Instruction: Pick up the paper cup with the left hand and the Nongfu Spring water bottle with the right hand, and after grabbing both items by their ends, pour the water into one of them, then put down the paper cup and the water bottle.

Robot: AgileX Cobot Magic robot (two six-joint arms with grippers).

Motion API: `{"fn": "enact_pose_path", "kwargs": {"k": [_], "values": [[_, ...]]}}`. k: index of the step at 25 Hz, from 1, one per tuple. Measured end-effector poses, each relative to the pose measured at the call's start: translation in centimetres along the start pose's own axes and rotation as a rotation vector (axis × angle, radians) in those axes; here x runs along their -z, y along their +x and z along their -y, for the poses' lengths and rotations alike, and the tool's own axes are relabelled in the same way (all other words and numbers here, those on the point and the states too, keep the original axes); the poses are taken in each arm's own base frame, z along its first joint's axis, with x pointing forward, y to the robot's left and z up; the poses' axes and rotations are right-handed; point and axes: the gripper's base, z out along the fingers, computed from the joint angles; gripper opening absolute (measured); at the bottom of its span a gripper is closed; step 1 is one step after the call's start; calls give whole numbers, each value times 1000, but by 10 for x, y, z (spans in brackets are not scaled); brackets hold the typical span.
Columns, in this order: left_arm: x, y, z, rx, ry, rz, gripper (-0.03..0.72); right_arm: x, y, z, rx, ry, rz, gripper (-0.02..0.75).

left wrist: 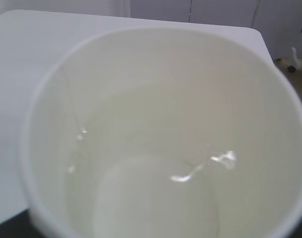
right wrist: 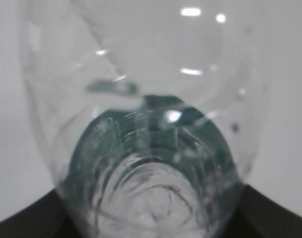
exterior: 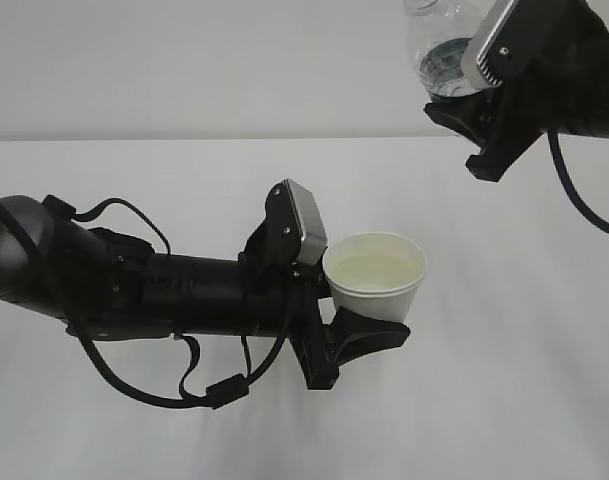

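Note:
The white paper cup (exterior: 376, 275) is held upright just above the table, with my left gripper (exterior: 356, 305) shut on its lower wall. Clear water (exterior: 376, 268) lies in it. The cup's cream inside (left wrist: 165, 89) fills the left wrist view, and the water (left wrist: 155, 163) glints near its bottom. High at the top right, my right gripper (exterior: 462, 85) is partly open around the Nongfu Spring water bottle (exterior: 446, 50). The bottle's top runs out of the exterior view. Its clear ribbed body and green label (right wrist: 151, 148) fill the right wrist view, with dark fingers (right wrist: 274, 213) at the lower corners.
The white table (exterior: 504, 400) runs under both arms up to a pale wall behind. The left arm's black body and loose cables (exterior: 184, 385) lie low across the left half. A cable (exterior: 579, 200) hangs from the right arm.

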Motion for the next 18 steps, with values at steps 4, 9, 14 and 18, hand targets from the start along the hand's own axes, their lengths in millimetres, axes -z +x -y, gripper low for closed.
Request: {"fn": "enact_pose_path", "kwargs": {"k": [4, 9, 14, 18], "values": [[0, 0, 0, 0, 0, 0, 450, 0, 0, 0, -47, 4, 1, 438], [0, 0, 0, 0, 0, 0, 450, 0, 0, 1, -102, 17, 3, 438], [0, 0, 0, 0, 0, 0, 450, 0, 0, 2, -161, 31, 2, 438], [0, 0, 0, 0, 0, 0, 450, -1, 4, 1, -201, 34, -8, 438]]}}
